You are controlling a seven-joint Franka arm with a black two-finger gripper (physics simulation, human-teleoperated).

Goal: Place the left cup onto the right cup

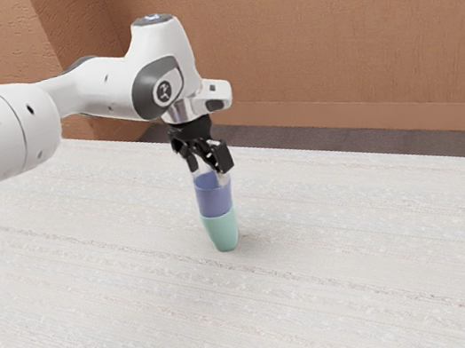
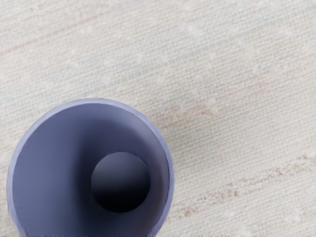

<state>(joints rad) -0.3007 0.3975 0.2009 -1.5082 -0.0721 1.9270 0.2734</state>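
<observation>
Counter [image 1: 394, 272], pale and woven-grained, carrying one stack of two cups in its middle part, somewhat nearer the far edge than the near one. One white arm [image 1: 109, 87] reaches in from the exterior view's left and hangs over the stack. Count: one purple cup [image 1: 213, 193], one green cup [image 1: 223, 231], one gripper [image 1: 207, 165]. The purple cup stands upright, nested in the green cup, whose lower body shows beneath it and rests on the counter. The gripper sits at the purple cup's rim; whether it is clenched on the rim or released cannot be told. In the wrist view the purple cup [image 2: 49, 173] opens directly under the hand, empty and thin-walled. Judged handling: light, rigid, smooth and probably slippery, tapering downward. The best hold is likely across one wall at the rim, which keeps the cup vertical.
</observation>
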